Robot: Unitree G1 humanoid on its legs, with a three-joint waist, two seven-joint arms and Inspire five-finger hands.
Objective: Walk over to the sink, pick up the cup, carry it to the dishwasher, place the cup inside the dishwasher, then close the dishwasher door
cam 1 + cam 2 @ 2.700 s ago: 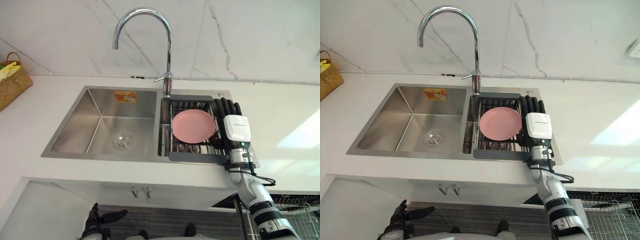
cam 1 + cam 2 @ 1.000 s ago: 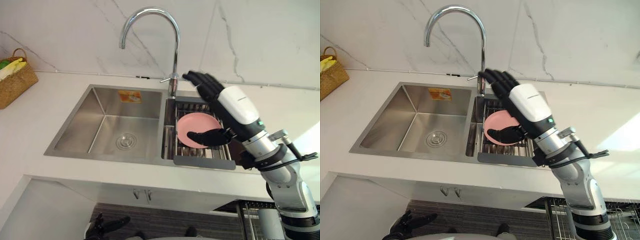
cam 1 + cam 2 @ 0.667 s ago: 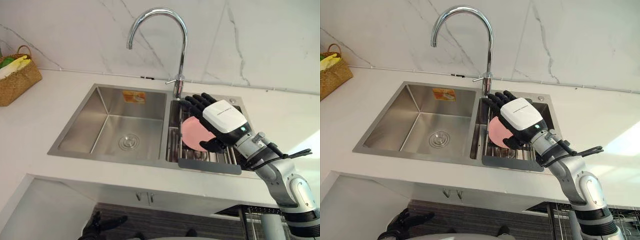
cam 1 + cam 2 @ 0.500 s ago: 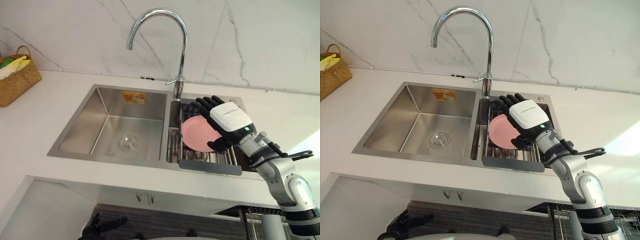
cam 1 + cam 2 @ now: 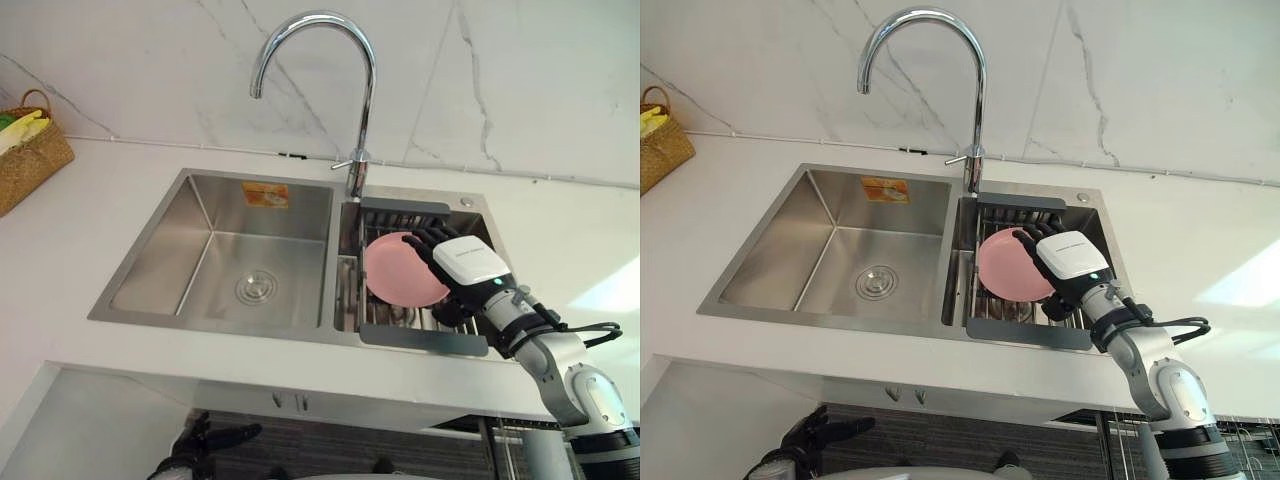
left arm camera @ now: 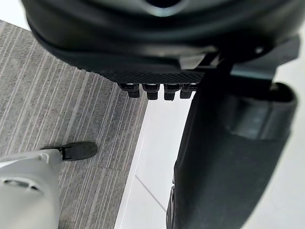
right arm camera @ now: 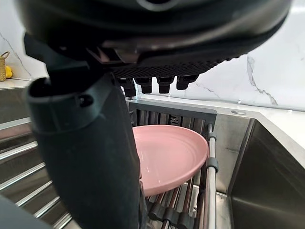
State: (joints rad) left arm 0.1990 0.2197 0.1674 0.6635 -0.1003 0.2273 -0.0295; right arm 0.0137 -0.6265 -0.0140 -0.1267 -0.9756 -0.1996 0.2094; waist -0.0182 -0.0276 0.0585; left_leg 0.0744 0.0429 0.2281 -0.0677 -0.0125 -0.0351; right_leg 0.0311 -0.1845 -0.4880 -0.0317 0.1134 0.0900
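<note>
R hand (image 5: 465, 265), dark w/ white back shell, fingers loosely extended over right rim of round smooth pink plate (image 5: 400, 268), thumb apart on near side; not closed on it, contact hard to tell. Plate slightly tilted on dark-framed metal-rod rack (image 5: 420, 338) across right basin of brushed stainless-steel double sink (image 5: 225, 250). Shapes under rack too blurry to ID. Curved chrome tap (image 5: 365, 100) behind. L hand (image 5: 200, 443) low near striped grey floor (image 6: 71, 109), fingers relaxed, empty. Woven basket (image 5: 30, 150) cut off at left edge.
</note>
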